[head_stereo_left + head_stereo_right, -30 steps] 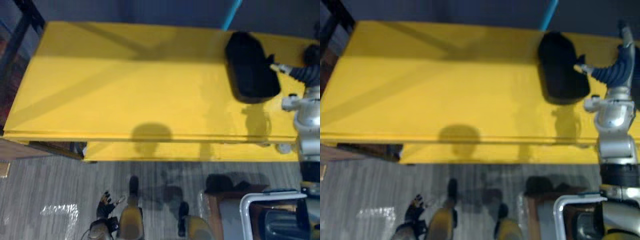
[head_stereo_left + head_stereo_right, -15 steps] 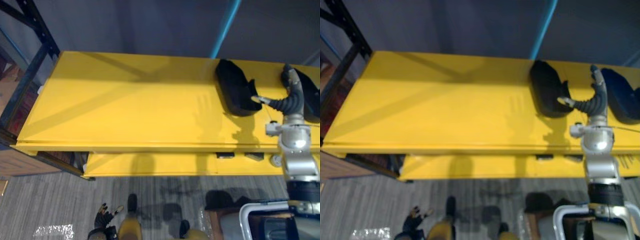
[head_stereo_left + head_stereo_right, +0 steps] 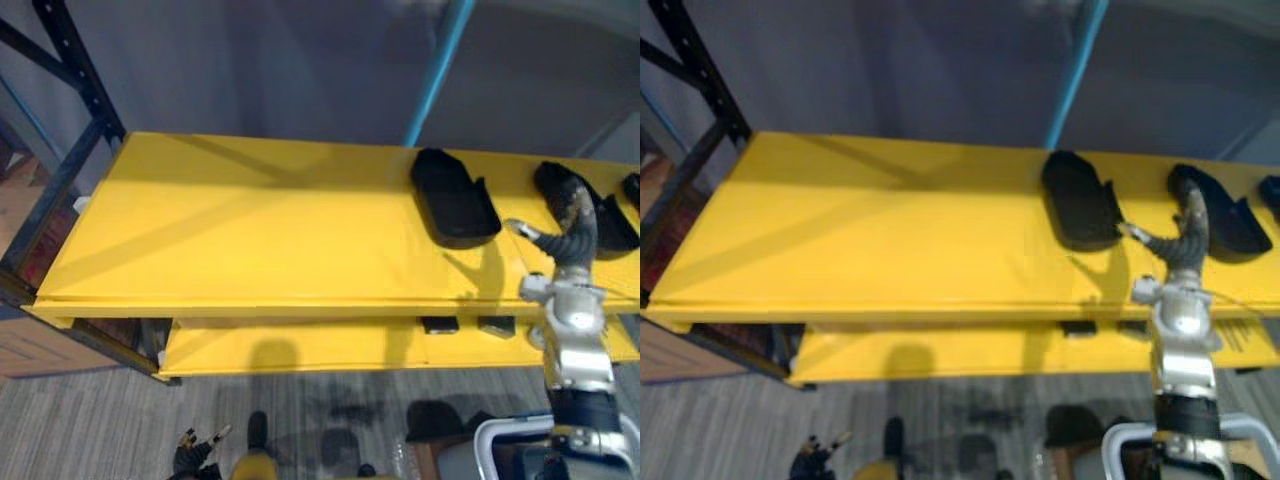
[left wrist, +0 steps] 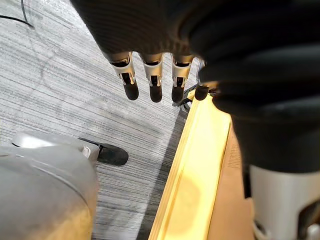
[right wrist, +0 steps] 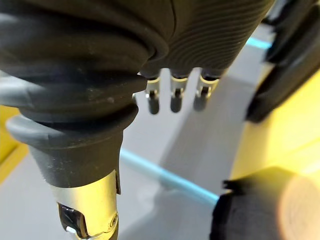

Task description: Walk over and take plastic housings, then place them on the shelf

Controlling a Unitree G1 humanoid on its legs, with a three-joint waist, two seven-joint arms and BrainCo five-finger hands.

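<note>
Black plastic housings lie on the yellow shelf top [image 3: 250,230]: one [image 3: 455,205] right of the middle, a second [image 3: 600,215] further right, and the tip of a third [image 3: 632,188] at the right edge. My right hand [image 3: 578,215] is raised over the shelf between the first two housings, clear of both. Its fingers [image 5: 172,97] are straight with nothing in them, and a housing [image 5: 280,75] shows beyond them. My left hand [image 3: 195,455] hangs low at the bottom left over the grey floor, its fingers [image 4: 150,82] straight and empty.
A black rack upright [image 3: 75,70] stands at the shelf's left end and a blue pole [image 3: 440,70] rises behind it. A lower yellow shelf [image 3: 300,345] sits under the top one. A grey-framed cart [image 3: 500,440] is at the bottom right.
The camera has moved, so more of the shelf and further housings show. My right hand, which touched the first housing's right edge, now stands apart from it. The left hand still hangs.
</note>
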